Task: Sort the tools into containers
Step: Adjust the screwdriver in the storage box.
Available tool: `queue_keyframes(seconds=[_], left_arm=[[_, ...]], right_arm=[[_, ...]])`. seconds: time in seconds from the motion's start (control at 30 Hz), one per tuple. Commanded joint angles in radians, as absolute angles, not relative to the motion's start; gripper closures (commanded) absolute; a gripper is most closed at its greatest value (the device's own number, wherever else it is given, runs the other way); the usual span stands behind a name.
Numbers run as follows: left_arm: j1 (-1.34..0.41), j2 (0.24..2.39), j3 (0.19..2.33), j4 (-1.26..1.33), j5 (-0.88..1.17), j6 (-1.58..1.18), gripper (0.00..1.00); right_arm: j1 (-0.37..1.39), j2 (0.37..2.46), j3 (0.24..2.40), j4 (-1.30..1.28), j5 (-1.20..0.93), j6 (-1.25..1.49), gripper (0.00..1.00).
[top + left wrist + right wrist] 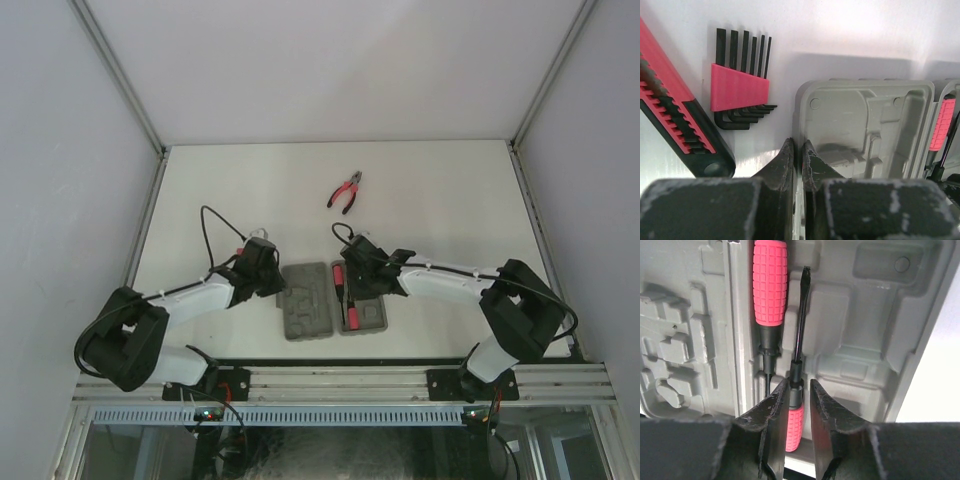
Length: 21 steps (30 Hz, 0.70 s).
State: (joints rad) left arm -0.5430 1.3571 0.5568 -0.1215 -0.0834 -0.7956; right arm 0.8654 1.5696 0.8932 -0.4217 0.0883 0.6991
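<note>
Right wrist view: my right gripper [800, 405], jaws slightly parted, straddles the long thin screwdriver [801, 315] seated in the grey case [865, 315]; my left gripper [797, 160], nearly closed, sits at its left rim. Outside it lie pliers [346, 192] and hex keys [740, 90].

One grey case [307, 300], two screwdrivers [771, 285], one pliers [345, 192] — one hex-key set [738, 87], one ribbed red-black tool [675, 115].

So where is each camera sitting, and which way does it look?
Top: high up behind the robot, looking down at the table; the left arm and right arm show.
Left wrist: behind the left fingers, facing the hex keys.
Right wrist: behind the right fingers, facing the screwdrivers.
All three see the grey case.
</note>
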Motion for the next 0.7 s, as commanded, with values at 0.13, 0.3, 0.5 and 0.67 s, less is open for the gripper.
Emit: queue_keyframes(seconds=[0.13, 0.3, 0.5, 0.67], left_arm=[[-0.564, 1.298, 0.497, -0.124, -0.131, -0.898, 1.0], [-0.576, 1.261, 0.468, -0.128, -0.15, -0.95, 1.0], [-0.577, 1.247, 0.471, -0.148, -0.166, -0.95, 1.0], [-0.577, 1.259, 0.477, -0.149, -0.161, -0.949, 1.0]], right_arm=[[0.847, 1.476, 0.977, -0.469, 0.128, 0.677, 0.77], [0.85, 1.496, 0.976, -0.487, 0.117, 0.674, 0.8], [0.868, 1.516, 0.976, -0.507, 0.108, 0.683, 0.82], [0.876, 1.544, 0.976, -0.505, 0.08, 0.678, 0.82]])
